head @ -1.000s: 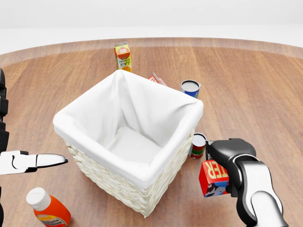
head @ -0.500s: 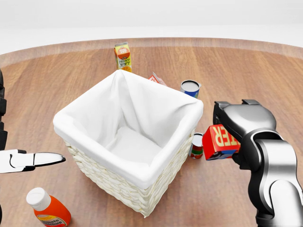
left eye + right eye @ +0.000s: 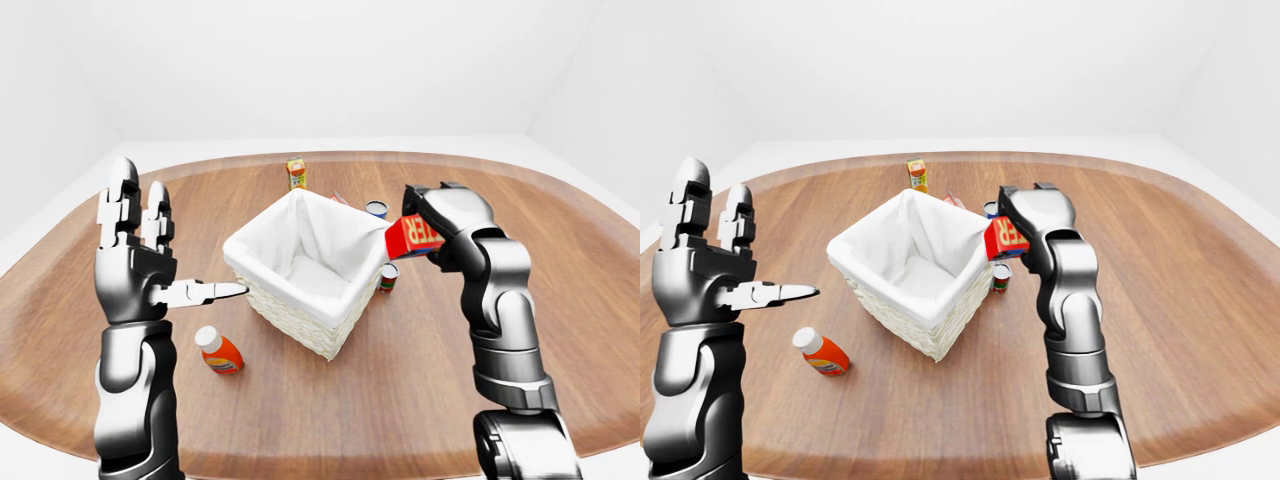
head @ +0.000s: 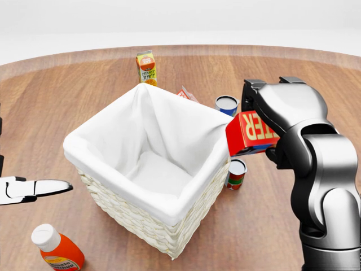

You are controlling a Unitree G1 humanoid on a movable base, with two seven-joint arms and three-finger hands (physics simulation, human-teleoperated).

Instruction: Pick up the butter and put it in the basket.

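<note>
The red rectangular butter box [image 4: 251, 134] is being held, pinched in the right hand [image 4: 269, 125], beside the rim of the white-lined woven wicker basket [image 4: 107, 200], and carrying it over the basket and the release inside are left.

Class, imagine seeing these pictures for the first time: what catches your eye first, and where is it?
The white-lined wicker basket fills the middle of the head view, open and empty. At its right rim the right hand holds the red butter box up off the table. At the left of the left-eye view, the left hand stands raised and open, holding nothing, with an orange bottle lying on the table below it.
</note>
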